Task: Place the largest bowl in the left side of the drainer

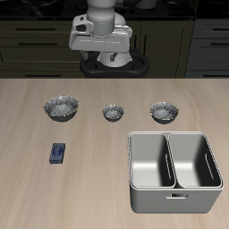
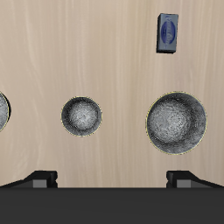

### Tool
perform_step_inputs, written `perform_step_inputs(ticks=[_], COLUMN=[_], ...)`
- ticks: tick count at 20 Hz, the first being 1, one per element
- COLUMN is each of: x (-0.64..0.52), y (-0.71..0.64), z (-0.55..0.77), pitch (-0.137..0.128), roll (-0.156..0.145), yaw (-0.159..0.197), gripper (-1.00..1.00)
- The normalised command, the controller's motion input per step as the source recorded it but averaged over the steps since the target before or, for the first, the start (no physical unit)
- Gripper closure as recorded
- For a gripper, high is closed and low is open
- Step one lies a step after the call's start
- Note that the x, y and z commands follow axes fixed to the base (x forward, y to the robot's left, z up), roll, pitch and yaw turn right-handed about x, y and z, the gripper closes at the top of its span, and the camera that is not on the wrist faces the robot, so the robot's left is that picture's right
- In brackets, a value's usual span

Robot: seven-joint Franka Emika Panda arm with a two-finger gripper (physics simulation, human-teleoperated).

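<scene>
From my seat I see the gripper (image 2: 112,179) spread wide, holding nothing, high above the table's (image 1: 98,179) back edge. The largest bowl (image 1: 62,108) sits in the back row (three bowls there), well apart from the drainer (image 1: 174,172) near the front edge.

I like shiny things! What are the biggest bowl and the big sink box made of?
The largest bowl looks like metal: shiny grey-silver with dark speckles and a glinting rim, though glazed pottery could look similar. The drainer seems to be brushed light-grey metal, like steel: its smooth walls show soft streaky reflections. Both are simulator renders, so this is only how they look.
</scene>
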Motion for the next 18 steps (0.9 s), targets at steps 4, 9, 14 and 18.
perform_step_inputs(ticks=[4,9,14,18], x=[0.06,0.08,0.05,0.08], y=[-0.42,-0.31,-0.21,-0.22], z=[0.0,-0.02,0.0,-0.07], pitch=[-0.002,-0.009,-0.02,-0.003], roll=[-0.007,-0.007,0.017,-0.008], yaw=[-0.032,-0.014,-0.014,0.001], gripper=[-1.0,-1.0,-1.0,-1.0])
